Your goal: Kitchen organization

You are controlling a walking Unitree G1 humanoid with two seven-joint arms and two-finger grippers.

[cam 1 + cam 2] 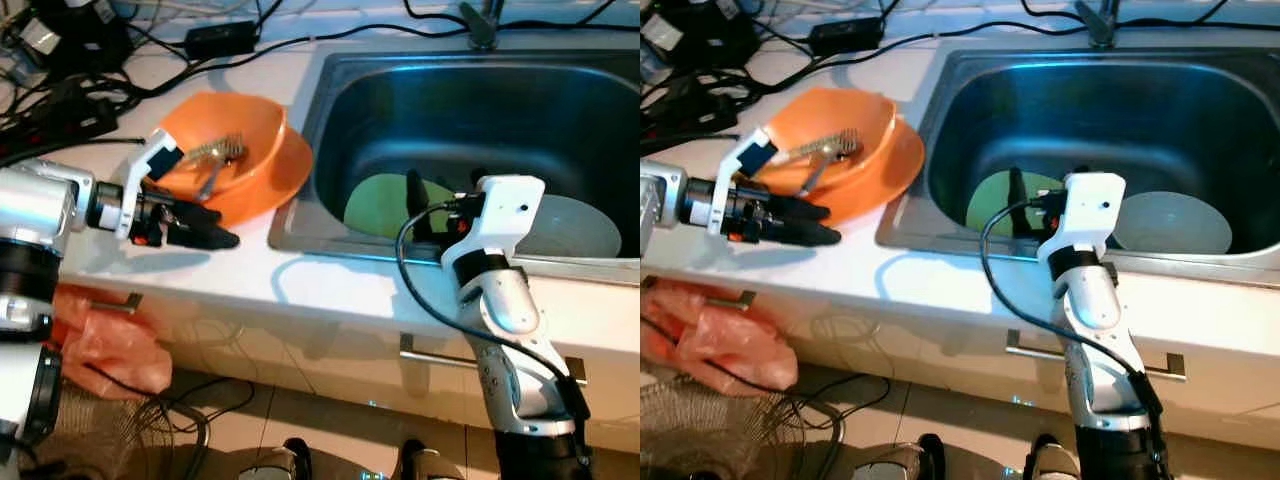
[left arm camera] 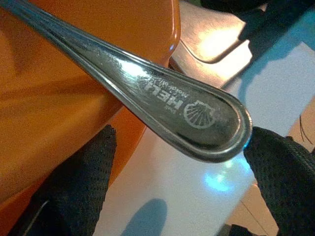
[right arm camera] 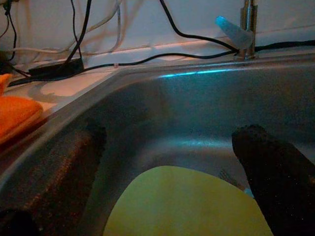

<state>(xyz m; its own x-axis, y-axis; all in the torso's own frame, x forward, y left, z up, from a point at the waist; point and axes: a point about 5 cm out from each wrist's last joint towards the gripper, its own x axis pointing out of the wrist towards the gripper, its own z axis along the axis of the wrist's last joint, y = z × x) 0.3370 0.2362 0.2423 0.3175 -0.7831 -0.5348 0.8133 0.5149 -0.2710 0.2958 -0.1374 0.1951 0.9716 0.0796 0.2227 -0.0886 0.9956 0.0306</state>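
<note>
1. Where the white bench (image 1: 330, 285) meets the steel sink (image 1: 330, 110), an orange bowl (image 1: 255, 135) sits in an orange plate (image 1: 290, 175), just beside the sink's left rim.
2. Metal cutlery, a fork (image 1: 222, 152) among it, lies inside the bowl.
3. At the bowl's near edge the left gripper (image 1: 205, 228) hangs over the bench with its jaws apart; in the left wrist view its fingertips (image 2: 81, 182) stand on either side of a spoon handle (image 2: 197, 123) without touching it.
4. Stamped on that handle end is a scallop shell, and next to it letters that read roughly "HELI" with a smaller line beneath too fine to make out.
5. Over the sink's front rim the right gripper (image 1: 440, 205) reaches into the basin, jaws wide open and holding nothing; its fingers (image 3: 273, 167) frame a yellow-green plate (image 3: 187, 206) on the sink floor.
6. Beside that plate, to the right, lies a grey plate (image 1: 575, 225).
7. A tap (image 3: 243, 29) stands at the back of the sink, and black cables (image 1: 250, 45) and a power strip (image 1: 60, 120) trail across the bench behind the bowl.
8. Below the bench edge an orange plastic bag (image 1: 105, 340) hangs on a handle.
</note>
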